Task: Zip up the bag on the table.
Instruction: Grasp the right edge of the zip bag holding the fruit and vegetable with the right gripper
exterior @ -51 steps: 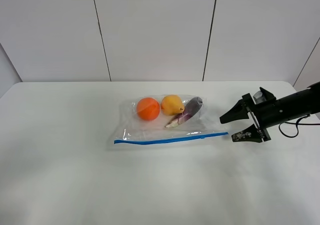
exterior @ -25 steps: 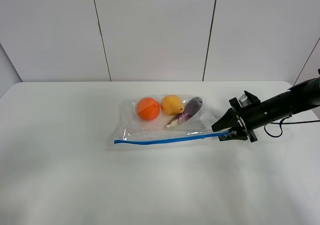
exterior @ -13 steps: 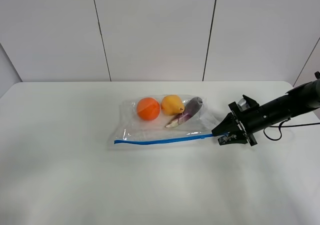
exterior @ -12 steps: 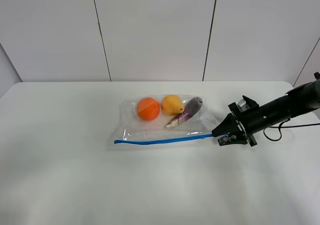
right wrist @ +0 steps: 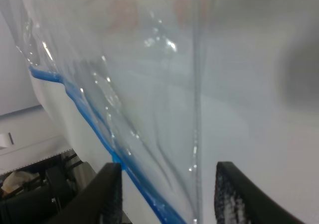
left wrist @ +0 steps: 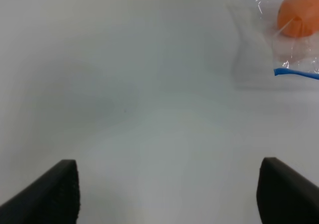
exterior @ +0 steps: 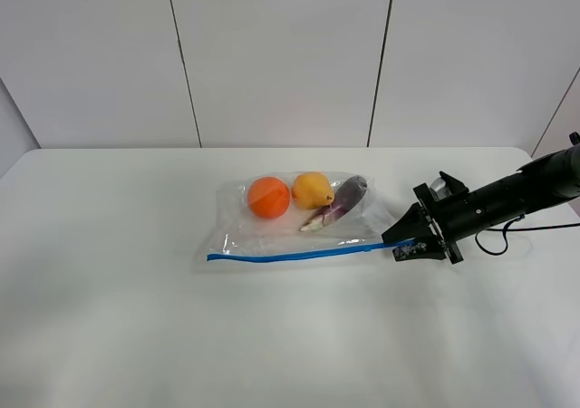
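The clear bag (exterior: 299, 219) lies flat in the middle of the white table (exterior: 136, 317), its blue zipper strip (exterior: 299, 255) along the near edge. An orange, a yellow fruit and a purple vegetable show through it. My right gripper (exterior: 405, 242) is at the strip's right end. In the right wrist view the bag's corner (right wrist: 164, 109) and the blue strip (right wrist: 89, 119) run between the two fingers, which stand partly apart. My left gripper (left wrist: 169, 199) is open and empty over bare table. It sees the bag's left end (left wrist: 259, 45) from a distance. It does not show in the exterior high view.
White wall panels (exterior: 281, 54) stand behind the table's far edge. The right arm (exterior: 507, 199) reaches in low from the table's right side, with a cable hanging below it.
My right gripper has moved left from beside the bag to the right end of the zipper strip. Its jaws have narrowed around that end. The bag has barely shifted.
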